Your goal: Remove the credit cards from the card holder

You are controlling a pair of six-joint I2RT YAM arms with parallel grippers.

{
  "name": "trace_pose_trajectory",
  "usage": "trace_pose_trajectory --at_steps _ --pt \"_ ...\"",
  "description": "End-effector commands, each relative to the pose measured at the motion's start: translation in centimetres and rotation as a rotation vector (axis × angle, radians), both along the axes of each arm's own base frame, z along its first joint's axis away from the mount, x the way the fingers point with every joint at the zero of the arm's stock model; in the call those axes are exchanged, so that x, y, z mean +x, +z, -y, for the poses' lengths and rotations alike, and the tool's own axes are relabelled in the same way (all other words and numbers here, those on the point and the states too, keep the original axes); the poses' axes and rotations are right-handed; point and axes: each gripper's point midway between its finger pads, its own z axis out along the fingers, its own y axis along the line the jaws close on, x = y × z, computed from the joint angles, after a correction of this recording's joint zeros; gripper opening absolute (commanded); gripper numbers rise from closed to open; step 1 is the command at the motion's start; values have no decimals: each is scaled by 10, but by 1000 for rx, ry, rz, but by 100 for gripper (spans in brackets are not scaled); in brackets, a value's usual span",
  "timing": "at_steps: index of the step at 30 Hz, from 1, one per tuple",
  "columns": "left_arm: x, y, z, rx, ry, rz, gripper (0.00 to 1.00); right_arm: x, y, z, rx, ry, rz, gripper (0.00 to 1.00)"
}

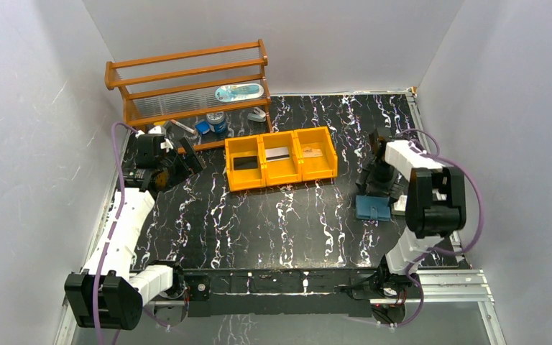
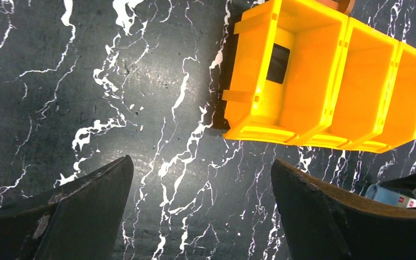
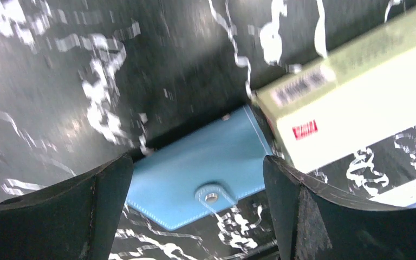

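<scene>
right gripper (image 3: pixel 196 162) wide, empty, over shut card holder (image 1: pixel 372 208), right edge of table (image 1: pixel 259 230), poised to grasp | left gripper (image 2: pixel 201 161) wide, empty

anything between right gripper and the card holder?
Nothing. Right wrist view: the card holder lies unobstructed below the open right gripper, a white box beside it.

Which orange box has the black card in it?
The leftmost compartment. It holds the black card; the middle one holds a silver card, the right one a tan card.
</scene>
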Motion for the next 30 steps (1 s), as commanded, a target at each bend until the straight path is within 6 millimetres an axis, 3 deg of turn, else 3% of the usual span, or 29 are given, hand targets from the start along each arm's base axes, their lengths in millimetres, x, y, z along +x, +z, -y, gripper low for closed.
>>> trace_pose_trajectory --at_steps 1,5,6,7,9,11,18,24,26,30 --pt "4 13 11 -65 -33 18 98 -26 26 -13 6 47 64 98" --pt "1 14 21 -121 -51 9 98 -28 55 -26 22 98 188 98" --pt "0 14 23 -130 -54 8 98 65 97 -59 96 440 591 99" --pt "-2 13 24 -137 -59 8 98 16 83 -75 259 295 425 93" --pt "-4 11 25 -140 -62 9 98 4 82 -43 104 120 408 98" --pt "-5 10 24 -135 -68 10 98 -5 77 -24 19 15 402 98" --pt "-3 11 26 -129 -92 17 98 -34 36 6 -52 -293 262 98" --pt "-1 8 26 -121 -102 12 98 -38 -4 -29 134 -225 146 94" --pt "-2 7 27 -125 -106 9 98 -39 -9 -41 197 -153 128 89" --pt "-1 7 29 -138 -113 17 98 -44 -4 -69 287 -12 196 89"
